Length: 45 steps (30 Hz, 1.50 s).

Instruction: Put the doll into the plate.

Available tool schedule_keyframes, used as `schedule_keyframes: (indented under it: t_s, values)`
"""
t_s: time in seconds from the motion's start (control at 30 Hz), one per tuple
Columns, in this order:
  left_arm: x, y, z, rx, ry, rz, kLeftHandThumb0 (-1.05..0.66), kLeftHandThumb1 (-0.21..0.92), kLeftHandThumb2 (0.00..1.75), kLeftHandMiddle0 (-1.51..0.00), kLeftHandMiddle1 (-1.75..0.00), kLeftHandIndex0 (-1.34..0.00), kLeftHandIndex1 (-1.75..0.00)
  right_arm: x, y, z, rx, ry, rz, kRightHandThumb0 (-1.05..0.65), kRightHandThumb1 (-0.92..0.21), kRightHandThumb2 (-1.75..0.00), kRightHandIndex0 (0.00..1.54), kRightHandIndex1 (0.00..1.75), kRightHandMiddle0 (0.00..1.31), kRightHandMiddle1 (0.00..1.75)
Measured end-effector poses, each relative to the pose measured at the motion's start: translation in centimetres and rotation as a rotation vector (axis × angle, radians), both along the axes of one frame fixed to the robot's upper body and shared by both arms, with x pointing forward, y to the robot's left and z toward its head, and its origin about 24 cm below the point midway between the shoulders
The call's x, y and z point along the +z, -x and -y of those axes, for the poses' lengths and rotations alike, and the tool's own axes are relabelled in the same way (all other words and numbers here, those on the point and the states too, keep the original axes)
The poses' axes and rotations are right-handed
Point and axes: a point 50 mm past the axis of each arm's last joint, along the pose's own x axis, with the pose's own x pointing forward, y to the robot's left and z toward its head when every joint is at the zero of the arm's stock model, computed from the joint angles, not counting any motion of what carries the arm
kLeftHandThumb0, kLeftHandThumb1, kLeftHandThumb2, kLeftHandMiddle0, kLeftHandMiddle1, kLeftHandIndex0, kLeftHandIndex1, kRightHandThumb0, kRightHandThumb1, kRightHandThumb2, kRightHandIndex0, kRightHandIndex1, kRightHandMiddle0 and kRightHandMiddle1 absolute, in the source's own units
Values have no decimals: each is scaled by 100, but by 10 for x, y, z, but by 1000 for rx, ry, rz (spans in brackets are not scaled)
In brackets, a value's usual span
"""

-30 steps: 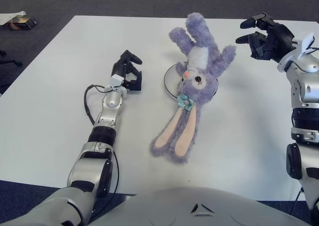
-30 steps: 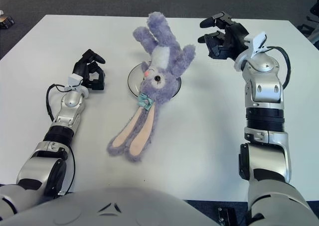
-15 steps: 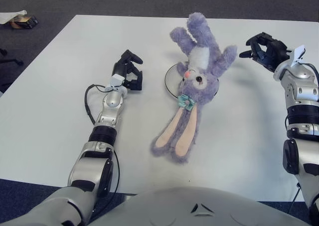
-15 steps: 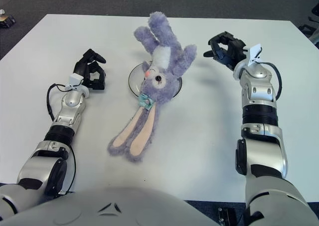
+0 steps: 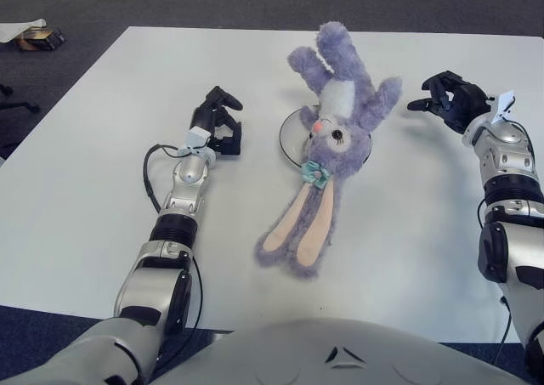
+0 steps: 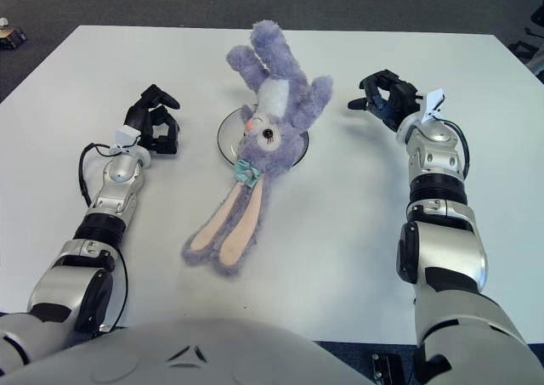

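A purple plush rabbit doll [image 5: 333,138] lies face up across a small round plate [image 5: 291,137] at the table's middle. Its head and body cover most of the plate; its long ears trail toward me onto the table. My right hand [image 5: 444,101] is to the right of the doll's arm, apart from it, low over the table with fingers partly curled and nothing in them. My left hand [image 5: 218,123] shows left of the plate, fingers curled, holding nothing.
The white table [image 5: 102,172] spreads wide around the doll. Dark carpet lies beyond its far edge, with a small object [image 5: 34,35] on the floor at the far left.
My right hand has dropped from up beside the doll's arm and drawn back to the right, ending lower near the table. The doll, plate and left hand have not moved.
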Motion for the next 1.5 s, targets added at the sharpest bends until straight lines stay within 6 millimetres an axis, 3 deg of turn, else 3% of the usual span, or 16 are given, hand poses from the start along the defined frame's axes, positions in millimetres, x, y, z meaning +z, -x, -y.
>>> schedule_keyframes:
  t_s: [0.13,0.3,0.57,0.63,0.83,1.03,1.23,1.5]
  values:
    - [1,0,-1,-4,10,12,-1,22,145,-72,-175,-41,-175,-3,0,-4,-65,-71,59,-5,-55,-95,55,142,34,175]
    - [2,1,-1,-6,11,31,-1,23,144,-71,-175,-41,-175,-11,1,-10,-141,-140,114,-1,-38,-116,63,149,42,175]
    - [5,0,-2,21,22,58,-1,20,147,-73,-175,-45,-173,-37,21,-47,-225,-97,302,-1,-19,-144,70,165,53,175]
    - [4,0,-2,27,23,58,-1,20,147,-73,-175,-45,-172,-43,26,-59,-224,-75,328,-1,-16,-149,71,169,54,175]
    - [3,1,-4,37,25,52,-1,20,146,-73,-175,-45,-171,-33,32,-73,-223,-42,461,-1,-10,-157,75,174,58,173]
    - [3,1,-3,42,33,53,-1,22,144,-71,-175,-43,-173,-34,35,-76,-183,-43,464,-1,-7,-157,78,175,63,165]
    - [2,2,-4,46,45,36,-1,32,132,-65,-171,-35,-174,-41,45,-78,-134,-76,441,-1,-4,-159,81,175,67,159]
    - [3,7,-10,47,86,32,-1,30,135,-66,-173,-36,-175,-44,51,-81,-107,-105,399,-1,-1,-161,84,175,72,155]
